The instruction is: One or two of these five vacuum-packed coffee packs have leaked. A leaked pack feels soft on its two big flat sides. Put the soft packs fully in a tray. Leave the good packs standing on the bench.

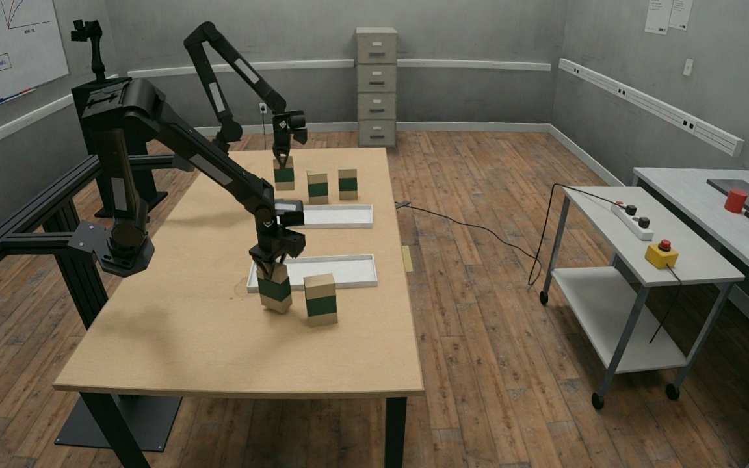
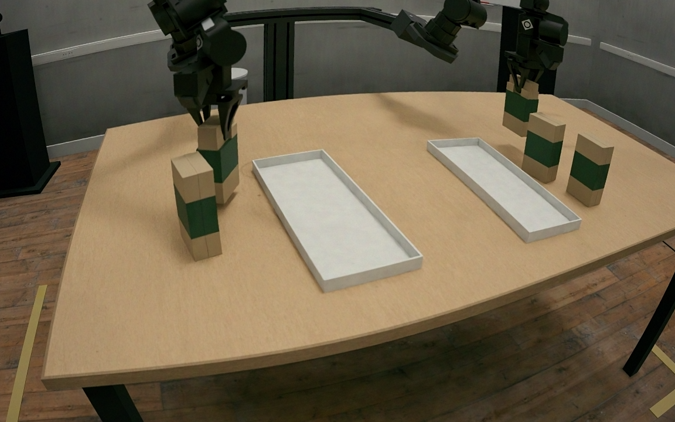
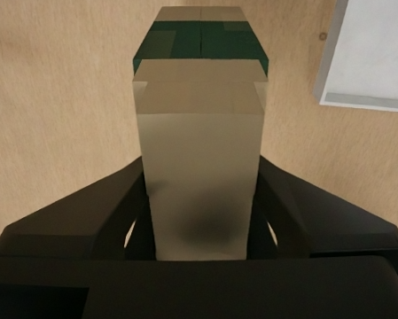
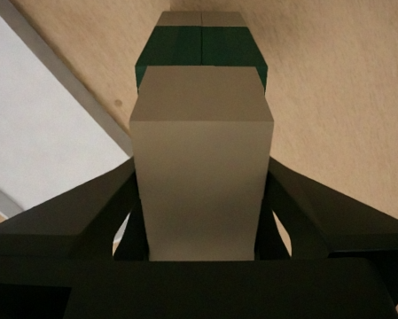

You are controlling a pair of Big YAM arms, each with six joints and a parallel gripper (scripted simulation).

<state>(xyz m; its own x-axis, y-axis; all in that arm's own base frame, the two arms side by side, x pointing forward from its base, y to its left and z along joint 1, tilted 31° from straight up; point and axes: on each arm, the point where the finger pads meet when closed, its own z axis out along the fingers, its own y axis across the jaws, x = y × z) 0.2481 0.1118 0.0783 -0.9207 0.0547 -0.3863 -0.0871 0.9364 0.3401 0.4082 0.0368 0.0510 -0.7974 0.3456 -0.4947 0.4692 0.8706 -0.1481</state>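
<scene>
Five tan coffee packs with green bands are on the bench. My right gripper is shut on the top of one pack, which hangs slightly tilted at the end of the near white tray. A second pack stands beside it. My left gripper is shut on the top of the end pack of the far row. Two packs stand next to it, by the far tray.
Both trays are empty. A corner of the far tray shows in the left wrist view, and the near tray shows left of the pack in the right wrist view. A cart stands off the bench to the side.
</scene>
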